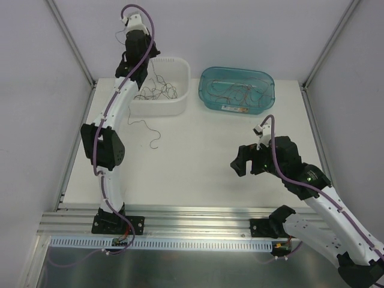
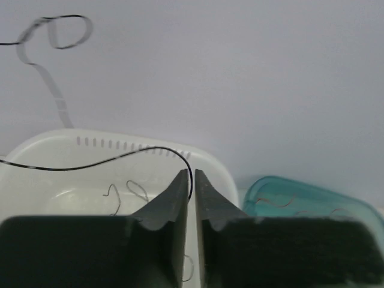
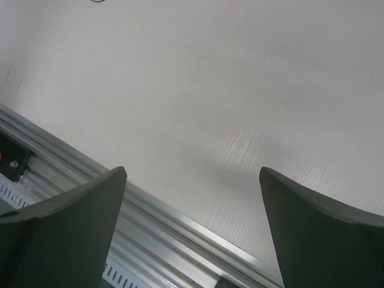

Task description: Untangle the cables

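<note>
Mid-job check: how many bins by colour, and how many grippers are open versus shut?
White bin: 1
Teal bin: 1
Shut grippers: 1, the left gripper, pinching a black cable
Open grippers: 1, the right gripper
Total: 4 (2 bins, 2 grippers)
The cables in the bins are too tangled to count.

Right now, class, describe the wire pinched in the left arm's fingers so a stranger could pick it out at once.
Find the white tub at the table's back left, beside the teal tub. Above it the left fingers are shut on a thin black wire that arches sideways across the tub. Unlike the curls lying in the tub, it is held up in the air.
</note>
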`<control>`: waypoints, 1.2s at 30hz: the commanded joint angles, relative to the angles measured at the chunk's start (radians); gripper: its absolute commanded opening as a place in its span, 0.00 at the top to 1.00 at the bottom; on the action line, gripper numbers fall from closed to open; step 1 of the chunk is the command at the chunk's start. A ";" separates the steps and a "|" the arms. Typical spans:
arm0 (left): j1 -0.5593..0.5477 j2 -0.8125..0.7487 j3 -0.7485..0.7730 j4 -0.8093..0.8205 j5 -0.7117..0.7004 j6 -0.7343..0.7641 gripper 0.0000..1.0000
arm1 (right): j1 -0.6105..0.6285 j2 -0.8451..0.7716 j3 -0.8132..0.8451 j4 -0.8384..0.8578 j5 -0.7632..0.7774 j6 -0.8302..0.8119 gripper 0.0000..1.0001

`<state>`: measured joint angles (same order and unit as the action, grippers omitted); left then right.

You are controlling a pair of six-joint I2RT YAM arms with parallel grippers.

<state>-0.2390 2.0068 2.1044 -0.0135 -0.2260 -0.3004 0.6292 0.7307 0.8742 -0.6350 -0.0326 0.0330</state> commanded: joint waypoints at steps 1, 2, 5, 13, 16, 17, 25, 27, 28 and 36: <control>0.027 0.078 0.046 -0.052 0.091 0.043 0.82 | 0.004 0.003 0.012 -0.006 0.016 -0.010 0.02; 0.029 0.076 0.043 -0.051 0.100 0.050 0.71 | 0.004 0.003 0.014 -0.011 0.016 -0.010 0.02; 0.029 0.015 -0.012 -0.051 0.135 0.069 0.61 | 0.006 -0.002 0.012 -0.012 0.017 -0.010 0.02; 0.029 -0.285 -0.407 -0.051 0.119 0.052 0.25 | 0.004 -0.004 0.008 0.015 -0.016 0.014 0.02; 0.033 -0.408 -0.606 -0.051 0.067 0.034 0.18 | 0.004 -0.013 0.005 0.018 -0.024 0.021 0.02; 0.036 -0.468 -0.659 -0.048 0.053 0.020 0.15 | 0.004 -0.016 0.003 0.018 -0.023 0.022 0.02; 0.079 -0.684 -1.292 0.443 0.008 0.027 0.23 | 0.006 -0.028 -0.012 0.024 -0.032 0.030 0.02; 0.107 -0.675 -1.395 0.574 0.033 0.101 0.27 | 0.006 -0.030 -0.014 0.028 -0.035 0.033 0.02; 0.119 -0.646 -1.408 0.610 0.039 0.127 0.28 | 0.006 -0.030 -0.011 0.028 -0.035 0.033 0.02; 0.198 -0.444 -1.344 0.762 0.161 0.285 0.28 | 0.004 -0.024 0.000 0.014 -0.027 0.031 0.02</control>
<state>-0.0574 1.5234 0.7002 0.5602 -0.1345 -0.1024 0.6292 0.7124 0.8688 -0.6403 -0.0528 0.0521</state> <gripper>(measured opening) 0.721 0.980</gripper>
